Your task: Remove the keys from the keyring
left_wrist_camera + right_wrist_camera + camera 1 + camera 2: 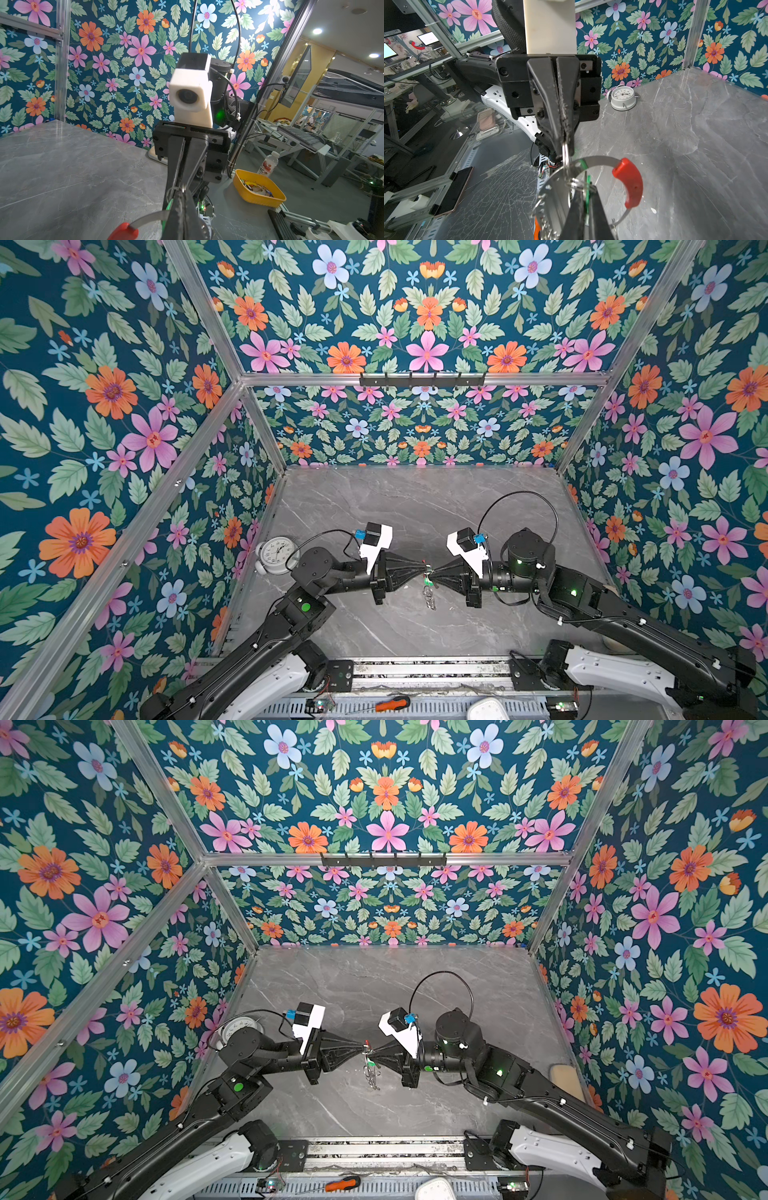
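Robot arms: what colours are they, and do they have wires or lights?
The left arm and right arm are mostly black, with white shells near the bases and little green lights. The left gripper and right gripper are pointy black wedges, each carrying a white camera block. Thin black cables loop above.

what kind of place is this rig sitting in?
Most likely a robotics lab's data-collection cell: an aluminium frame hung with floral panels boxes in a grey marble-look tabletop, and the wrist views show more framed rigs and monitors beyond.
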`<action>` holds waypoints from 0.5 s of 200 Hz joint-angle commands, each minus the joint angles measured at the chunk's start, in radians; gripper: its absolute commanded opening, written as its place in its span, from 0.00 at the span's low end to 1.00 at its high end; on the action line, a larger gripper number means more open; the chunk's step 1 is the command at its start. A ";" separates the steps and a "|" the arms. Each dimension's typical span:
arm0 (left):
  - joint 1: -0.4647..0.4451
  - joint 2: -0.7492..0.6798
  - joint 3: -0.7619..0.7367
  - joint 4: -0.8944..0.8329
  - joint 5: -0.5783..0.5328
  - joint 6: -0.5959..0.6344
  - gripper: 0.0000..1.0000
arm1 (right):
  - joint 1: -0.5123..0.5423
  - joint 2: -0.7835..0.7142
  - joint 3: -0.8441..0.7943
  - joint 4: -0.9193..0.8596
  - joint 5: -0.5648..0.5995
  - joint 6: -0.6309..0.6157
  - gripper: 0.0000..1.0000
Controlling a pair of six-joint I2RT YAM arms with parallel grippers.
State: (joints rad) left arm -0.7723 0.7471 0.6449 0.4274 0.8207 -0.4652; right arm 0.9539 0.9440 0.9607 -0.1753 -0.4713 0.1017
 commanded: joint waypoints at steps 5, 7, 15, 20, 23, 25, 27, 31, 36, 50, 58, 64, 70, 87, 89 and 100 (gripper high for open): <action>0.001 -0.011 -0.022 0.103 -0.040 -0.036 0.00 | 0.002 0.012 0.013 -0.016 -0.024 -0.015 0.00; 0.001 -0.011 -0.024 0.108 -0.042 -0.039 0.00 | 0.002 0.013 0.013 -0.018 -0.026 -0.015 0.00; 0.002 -0.011 -0.033 0.134 -0.043 -0.052 0.00 | 0.001 0.019 0.017 -0.021 -0.036 -0.017 0.00; 0.001 -0.012 -0.040 0.152 -0.043 -0.060 0.00 | 0.001 0.021 0.019 -0.021 -0.040 -0.016 0.00; 0.001 -0.012 -0.044 0.164 -0.041 -0.066 0.00 | 0.001 0.022 0.019 -0.022 -0.043 -0.017 0.00; 0.001 -0.011 -0.047 0.171 -0.039 -0.071 0.00 | 0.001 0.022 0.019 -0.022 -0.045 -0.017 0.00; 0.001 -0.011 -0.050 0.181 -0.038 -0.075 0.00 | 0.002 0.024 0.019 -0.022 -0.046 -0.017 0.00; 0.001 -0.010 -0.055 0.199 -0.036 -0.082 0.00 | 0.001 0.026 0.020 -0.023 -0.051 -0.017 0.00; 0.001 -0.008 -0.060 0.214 -0.034 -0.089 0.00 | 0.002 0.028 0.023 -0.023 -0.055 -0.020 0.00; 0.000 0.000 -0.069 0.247 -0.026 -0.104 0.00 | 0.002 0.034 0.026 -0.022 -0.068 -0.021 0.00; 0.001 0.006 -0.077 0.273 -0.022 -0.116 0.00 | 0.002 0.038 0.031 -0.022 -0.076 -0.022 0.00; 0.000 0.010 -0.084 0.290 -0.021 -0.124 0.00 | 0.002 0.041 0.031 -0.021 -0.080 -0.022 0.00; 0.000 0.015 -0.090 0.310 -0.021 -0.136 0.00 | 0.002 0.044 0.030 -0.019 -0.083 -0.023 0.00; 0.001 0.027 -0.109 0.369 -0.021 -0.162 0.00 | 0.002 0.052 0.033 -0.011 -0.095 -0.023 0.00; 0.000 0.029 -0.113 0.373 -0.022 -0.165 0.00 | 0.002 0.053 0.033 -0.010 -0.096 -0.022 0.00; 0.000 0.036 -0.129 0.427 -0.027 -0.186 0.00 | 0.001 0.057 0.033 0.000 -0.102 -0.022 0.00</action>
State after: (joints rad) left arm -0.7723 0.7734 0.5354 0.6853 0.7956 -0.5945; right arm 0.9543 0.9943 0.9874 -0.1978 -0.5377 0.0929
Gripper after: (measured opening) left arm 0.050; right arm 0.059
